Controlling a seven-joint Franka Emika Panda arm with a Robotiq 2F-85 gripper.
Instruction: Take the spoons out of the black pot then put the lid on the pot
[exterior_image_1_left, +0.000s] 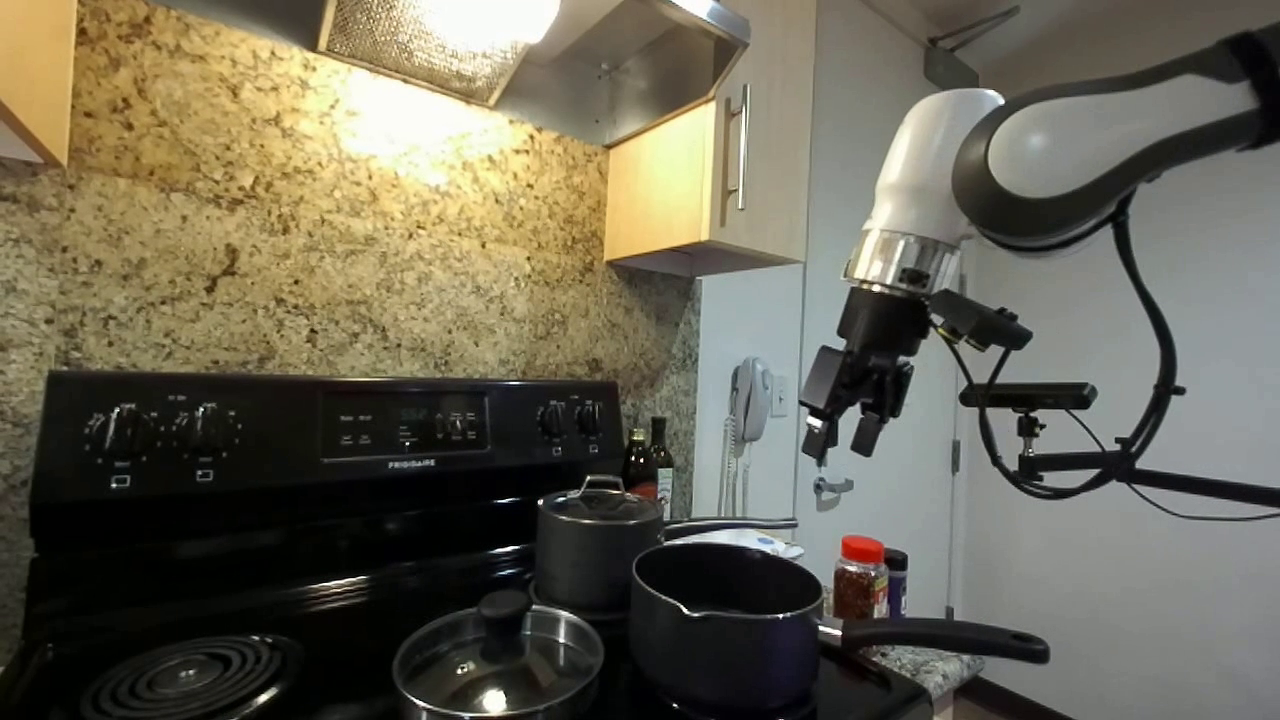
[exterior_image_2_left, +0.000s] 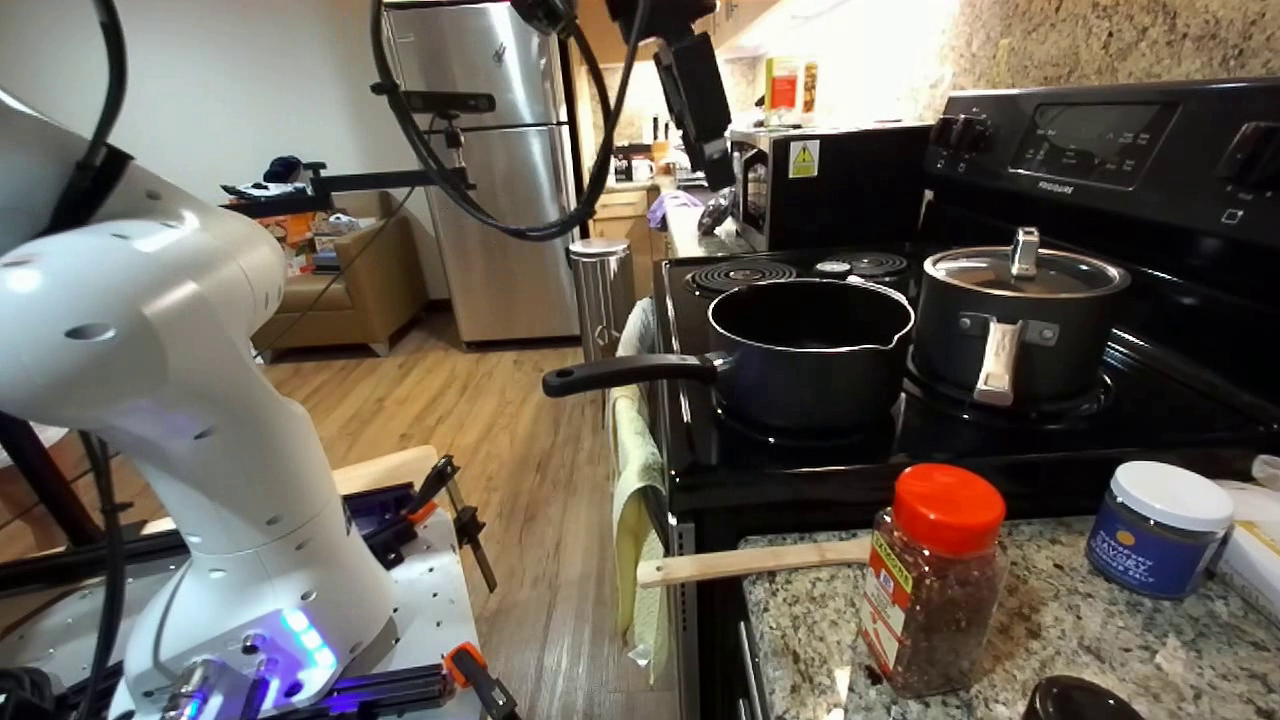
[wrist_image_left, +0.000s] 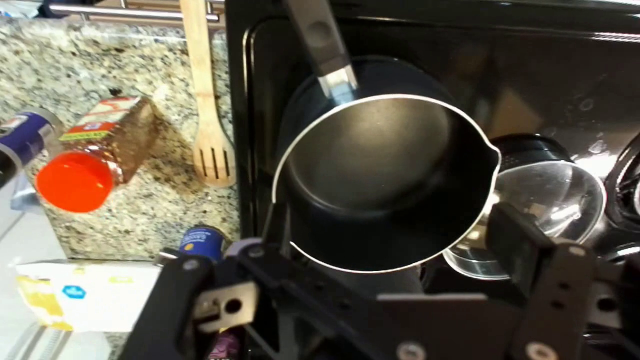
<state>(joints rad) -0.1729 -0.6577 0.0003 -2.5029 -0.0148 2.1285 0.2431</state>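
The pot (exterior_image_1_left: 725, 655) looks empty, a spoon (wrist_image_left: 203, 95) lying on the counter (wrist_image_left: 100, 55) – that half seems done. The lid (exterior_image_1_left: 497, 672), beside the pot, is left to fit; the claw (exterior_image_1_left: 842, 442) hangs wide, holding nothing.

The brand name FRIGIDAIRE can be read on the stove panel (exterior_image_1_left: 290, 440) in both exterior views. In an exterior view, the words SAVORY and SALT stand on the blue jar (exterior_image_2_left: 1155, 540), and a yellow triangular warning sign (exterior_image_2_left: 804, 158) is on the microwave (exterior_image_2_left: 865, 195). On the red-capped jar (exterior_image_2_left: 938, 590), the label letters are too small to read.
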